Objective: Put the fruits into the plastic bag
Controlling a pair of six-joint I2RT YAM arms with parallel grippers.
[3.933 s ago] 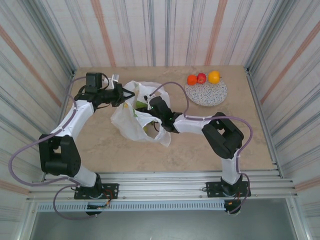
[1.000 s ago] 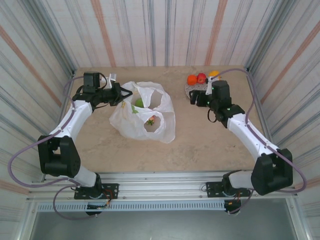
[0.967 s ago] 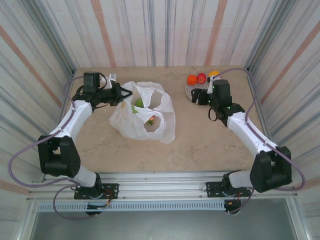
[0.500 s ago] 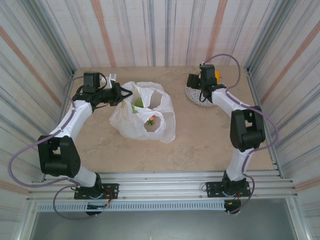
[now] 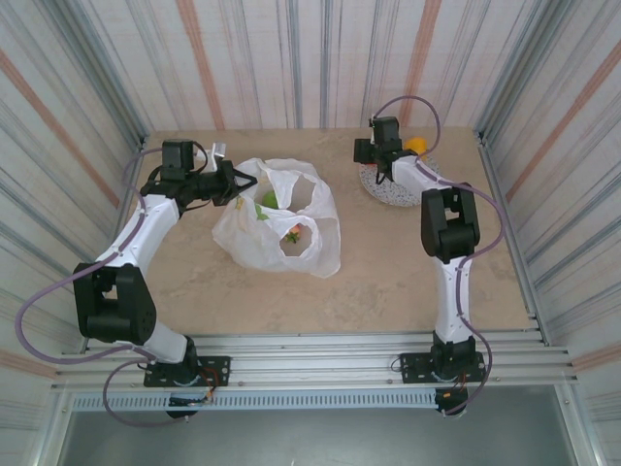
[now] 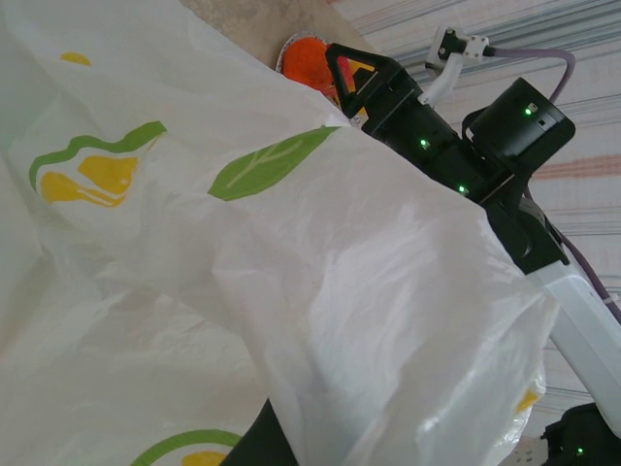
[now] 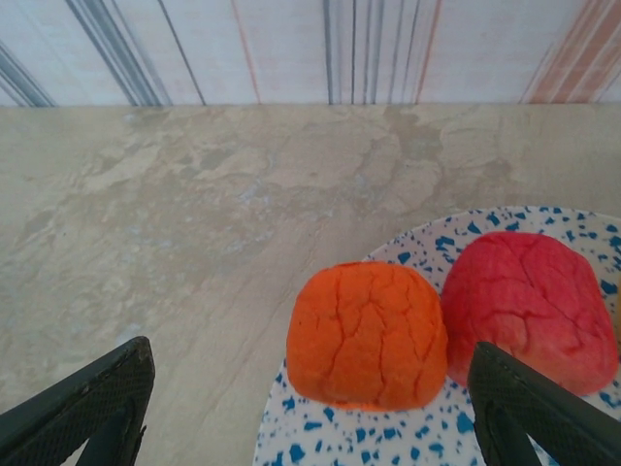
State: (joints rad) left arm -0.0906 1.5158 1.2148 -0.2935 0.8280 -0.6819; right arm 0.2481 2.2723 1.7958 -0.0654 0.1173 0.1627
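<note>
The white plastic bag (image 5: pixel 279 221), printed with lemon slices, lies at the table's left-centre, its mouth held up. My left gripper (image 5: pixel 236 184) is shut on the bag's left handle; film (image 6: pixel 291 291) drapes over a dark finger (image 6: pixel 254 445). Inside the bag lie a green fruit (image 5: pixel 269 199) and a small orange-red piece (image 5: pixel 293 233). My right gripper (image 7: pixel 315 408) stands open, low over the plate, its fingers on either side of an orange fruit (image 7: pixel 367 335) without touching it. A red fruit (image 7: pixel 529 311) sits against its right side. A yellow-orange fruit (image 5: pixel 417 146) rests to the right of the red one.
The fruits sit on a round speckled plate (image 5: pixel 408 186) at the back right, near the rear wall. Striped walls close the table on three sides. Bare tabletop (image 5: pixel 388 282) lies between bag and plate and towards the near edge.
My right arm has swung from the plate's near side up to its far-left rim, bringing the open gripper around the orange fruit. The left arm and bag have not moved.
</note>
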